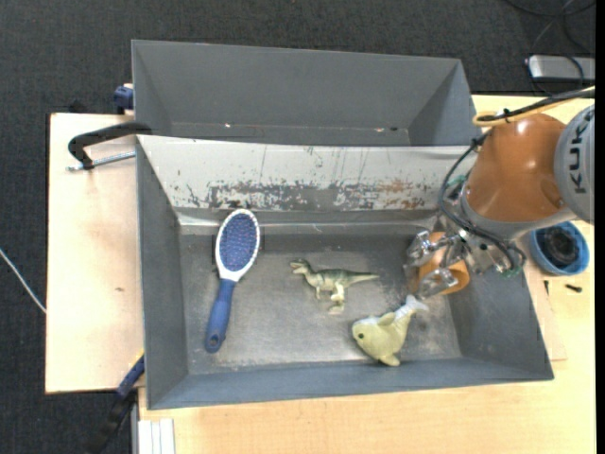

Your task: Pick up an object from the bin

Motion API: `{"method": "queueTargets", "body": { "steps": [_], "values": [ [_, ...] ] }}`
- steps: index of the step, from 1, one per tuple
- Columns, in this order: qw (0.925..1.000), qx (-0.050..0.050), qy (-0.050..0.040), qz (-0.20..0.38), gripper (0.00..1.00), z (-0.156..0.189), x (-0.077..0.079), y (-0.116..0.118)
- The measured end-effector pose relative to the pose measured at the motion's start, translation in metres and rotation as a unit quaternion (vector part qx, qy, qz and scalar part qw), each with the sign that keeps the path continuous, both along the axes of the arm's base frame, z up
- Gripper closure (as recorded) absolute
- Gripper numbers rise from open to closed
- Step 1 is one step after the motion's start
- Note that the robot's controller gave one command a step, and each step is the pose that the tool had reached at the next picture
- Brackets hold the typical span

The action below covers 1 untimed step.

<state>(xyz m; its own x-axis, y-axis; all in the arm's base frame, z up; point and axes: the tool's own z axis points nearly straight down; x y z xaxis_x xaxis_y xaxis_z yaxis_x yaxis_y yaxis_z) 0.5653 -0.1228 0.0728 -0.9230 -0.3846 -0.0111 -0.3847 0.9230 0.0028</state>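
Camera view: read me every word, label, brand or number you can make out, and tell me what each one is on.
"KU": on the pale link of the robot arm at the right edge; the rest of the word is cut off there.
No other text: the blue hairbrush, toy dinosaur, pale plush toy and grey bin show no readable writing.
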Motion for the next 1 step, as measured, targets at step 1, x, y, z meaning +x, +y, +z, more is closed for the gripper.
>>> {"method": "queueTargets", "body": {
  "steps": [1],
  "values": [
    [0.9959,-0.006,-0.0035,0.09,1.0,0.1841,0.0126,-0.0206]
  ]
}}
